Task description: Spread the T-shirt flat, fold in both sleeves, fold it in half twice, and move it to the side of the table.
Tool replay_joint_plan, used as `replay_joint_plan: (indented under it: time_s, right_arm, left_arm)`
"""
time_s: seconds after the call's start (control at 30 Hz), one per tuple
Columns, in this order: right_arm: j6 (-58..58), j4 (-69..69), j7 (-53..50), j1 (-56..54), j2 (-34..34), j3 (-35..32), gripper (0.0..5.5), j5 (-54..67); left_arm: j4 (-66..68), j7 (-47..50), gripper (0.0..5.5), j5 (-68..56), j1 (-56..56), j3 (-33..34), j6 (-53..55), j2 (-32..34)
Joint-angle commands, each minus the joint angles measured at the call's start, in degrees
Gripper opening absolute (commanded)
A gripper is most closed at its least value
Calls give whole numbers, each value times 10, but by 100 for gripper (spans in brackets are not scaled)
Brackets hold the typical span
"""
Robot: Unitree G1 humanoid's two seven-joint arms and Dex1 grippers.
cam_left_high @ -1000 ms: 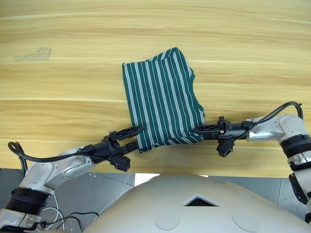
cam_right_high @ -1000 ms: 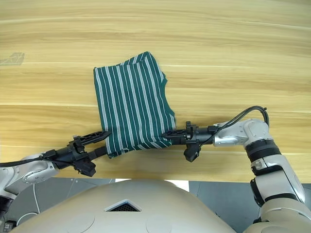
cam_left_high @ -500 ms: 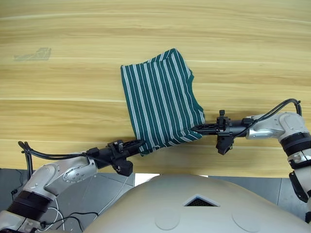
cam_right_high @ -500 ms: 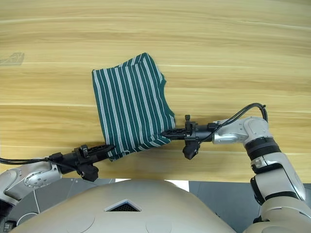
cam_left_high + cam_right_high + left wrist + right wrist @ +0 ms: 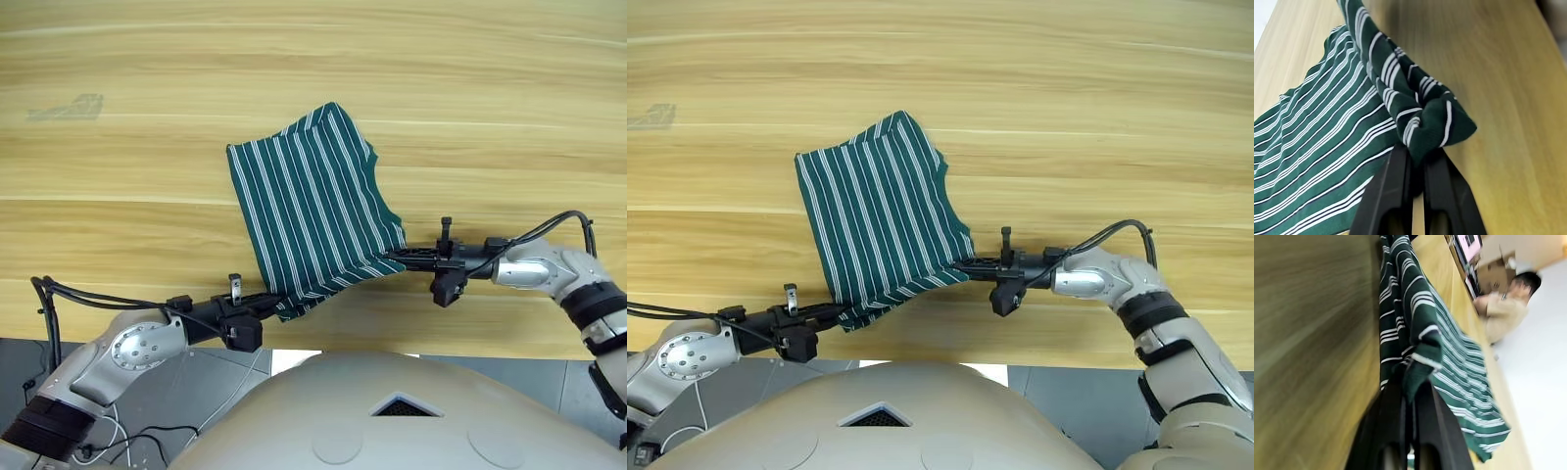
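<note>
- Low in the left of the head view, the left pincer [image 5: 275, 301] is clamped on a near corner of the T-shirt [image 5: 312, 211], with cloth bunched over its tips.
- Right of centre, the right pincer [image 5: 394, 257] is closed on the other near corner, so the folded side edge is stretched between them.
- The striped shirt, already narrowed, trails from that raised edge to mid-frame, its far end resting on the desk [image 5: 147, 59].
- I'd guess it is held this way to bring the near edge over for a fold in half.

Looks like a lab or workroom: long wood-grain counter [image 5: 147, 59], cables [image 5: 157, 434] trailing over grey floor [image 5: 211, 377], a cardboard box [image 5: 1494, 265] behind.
</note>
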Motion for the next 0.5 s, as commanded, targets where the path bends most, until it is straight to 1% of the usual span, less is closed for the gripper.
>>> replay_joint_plan:
  time_s: [0.03, 0.13, 0.27, 0.37, 0.43, 0.5]
  right_arm:
    - [331, -255, 275, 36, -131, 27, 0, 432]
    - [404, -289, 319, 25, -136, -12, 0, 502]
    - [469, -326, 354, 33, -141, -56, 0, 529]
    - [529, -362, 378, 44, -137, -98, 0, 556]
    - [561, -385, 395, 53, -136, -124, 0, 572]
    - [587, -409, 410, 68, -140, -154, 0, 584]
  left_arm:
    - [-32, -31, 9, -165, -5, 54, 53, -8]
    - [-77, -45, 9, -261, 7, 81, 80, 5]
    - [-159, -93, 9, -396, 44, 122, 123, 31]
    - [-218, -139, 9, -456, 88, 152, 150, 37]
    - [-243, -159, 9, -497, 106, 180, 168, 29]
    - [-255, -175, 9, -503, 118, 199, 183, 19]
